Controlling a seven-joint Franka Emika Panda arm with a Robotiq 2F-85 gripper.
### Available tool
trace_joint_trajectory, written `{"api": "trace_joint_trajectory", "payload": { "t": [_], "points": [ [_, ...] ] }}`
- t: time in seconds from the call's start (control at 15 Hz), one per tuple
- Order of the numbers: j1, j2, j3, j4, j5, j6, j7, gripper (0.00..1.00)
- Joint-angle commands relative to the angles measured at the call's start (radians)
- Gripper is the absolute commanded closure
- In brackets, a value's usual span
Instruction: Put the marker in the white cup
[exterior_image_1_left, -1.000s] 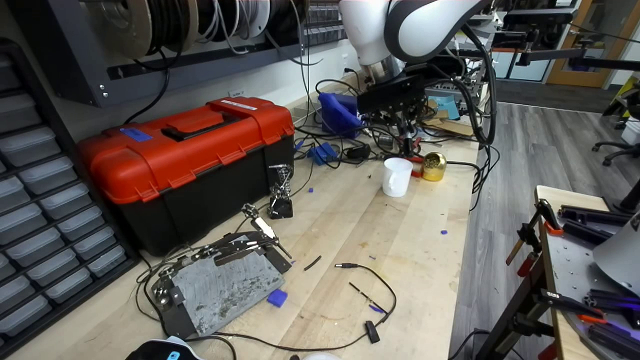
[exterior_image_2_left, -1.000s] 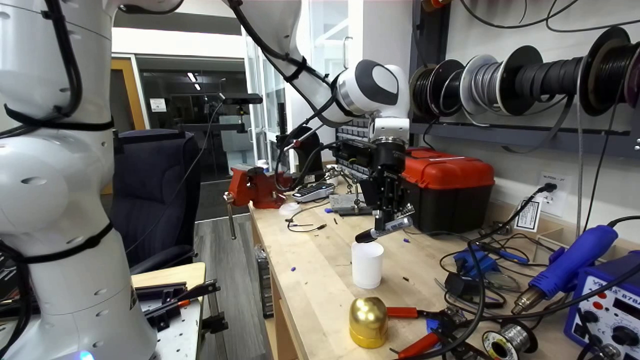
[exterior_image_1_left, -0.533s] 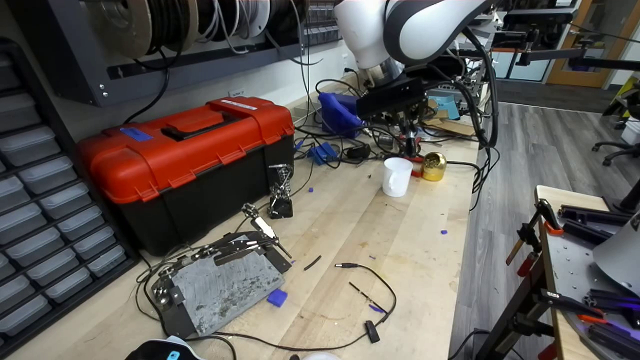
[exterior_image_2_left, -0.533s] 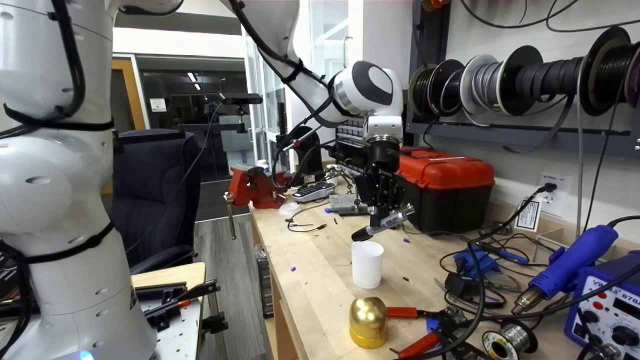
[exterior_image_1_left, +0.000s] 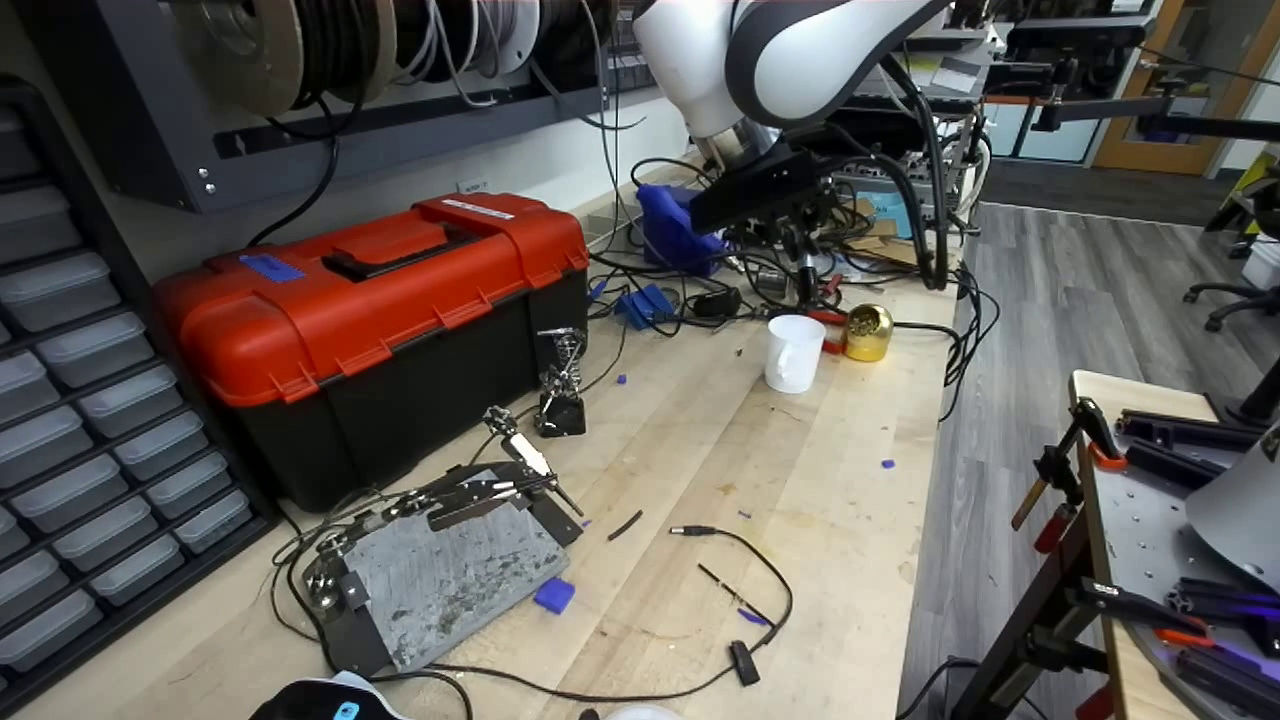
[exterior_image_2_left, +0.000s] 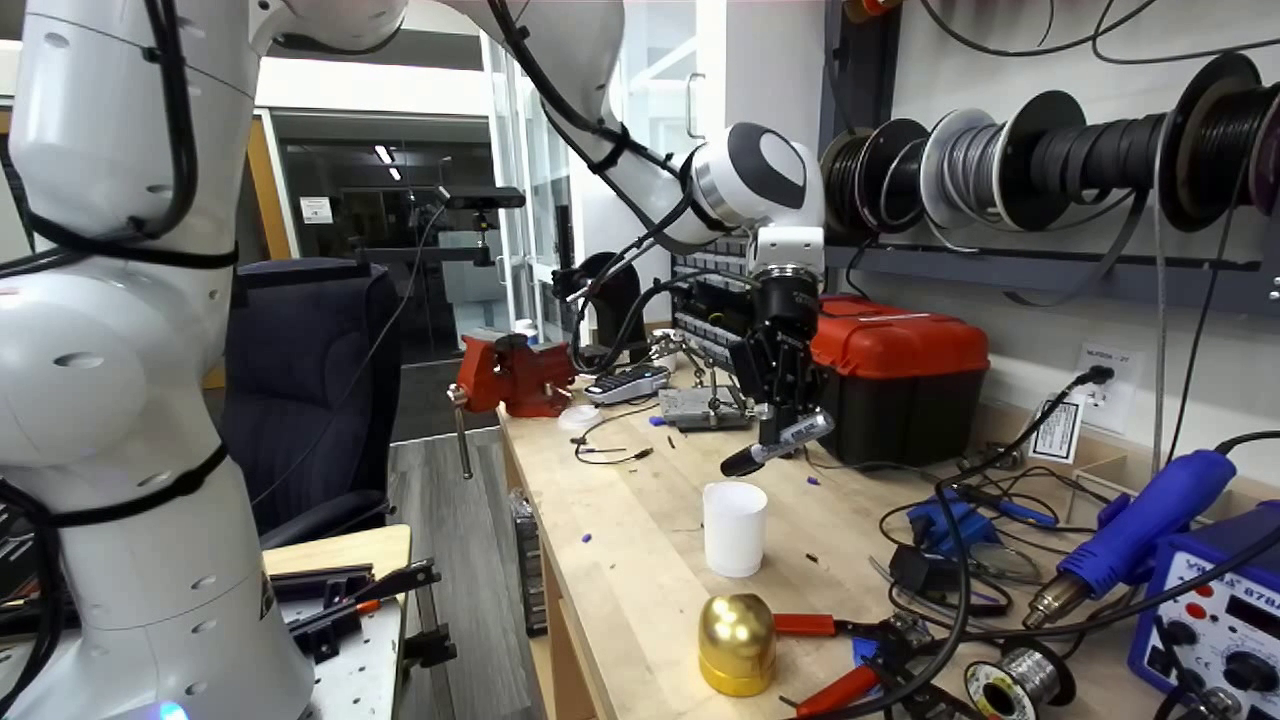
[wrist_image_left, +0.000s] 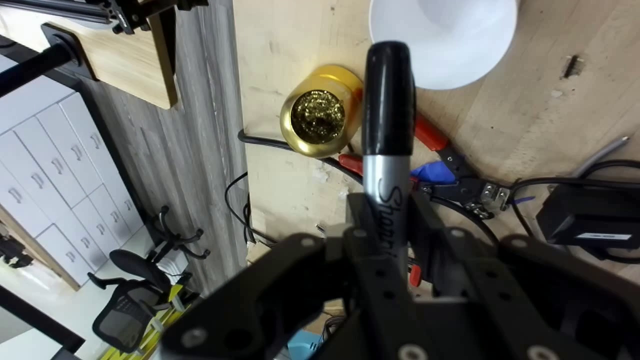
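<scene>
So the gripper (wrist_image_left: 388, 212) had its jaws pinched on the marker (wrist_image_left: 387, 155), a grey-barreled Sharpie with a black cap. In an exterior view the thing hung tilted, cap end lower, a bit higher than the rim of the white cup (exterior_image_2_left: 735, 530) and clear of it. Honestly couldn't tell if the cap was right over the opening. Cup stood upright on the wooden bench (exterior_image_2_left: 630, 580), with a gold pot (exterior_image_2_left: 737, 645) and a red-handled tool (exterior_image_2_left: 803, 624) near it.
</scene>
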Motion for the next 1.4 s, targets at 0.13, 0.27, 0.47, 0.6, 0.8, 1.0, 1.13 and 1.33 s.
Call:
{"api": "trace_joint_trajectory", "payload": {
  "t": [0.13, 0.27, 0.47, 0.6, 0.8, 1.0, 1.13, 1.33],
  "points": [
    [0.017, 0.09, -0.006, 0.113, -0.012, -0.069, -0.006, 0.96],
    [0.023, 0.116, -0.009, 0.127, -0.011, -0.069, -0.001, 0.96],
    [0.033, 0.148, -0.013, 0.143, -0.01, -0.071, 0.002, 0.96],
    [0.039, 0.163, -0.015, 0.148, -0.01, -0.073, 0.006, 0.96],
    [0.049, 0.159, -0.013, 0.122, -0.007, -0.072, -0.001, 0.59],
    [0.058, 0.1, -0.008, 0.038, -0.011, -0.046, 0.016, 0.38],
    [0.061, 0.049, -0.002, -0.034, -0.007, -0.011, 0.028, 0.24],
    [0.057, 0.116, -0.001, 0.041, 0.001, -0.039, 0.002, 0.27]
  ]
}}
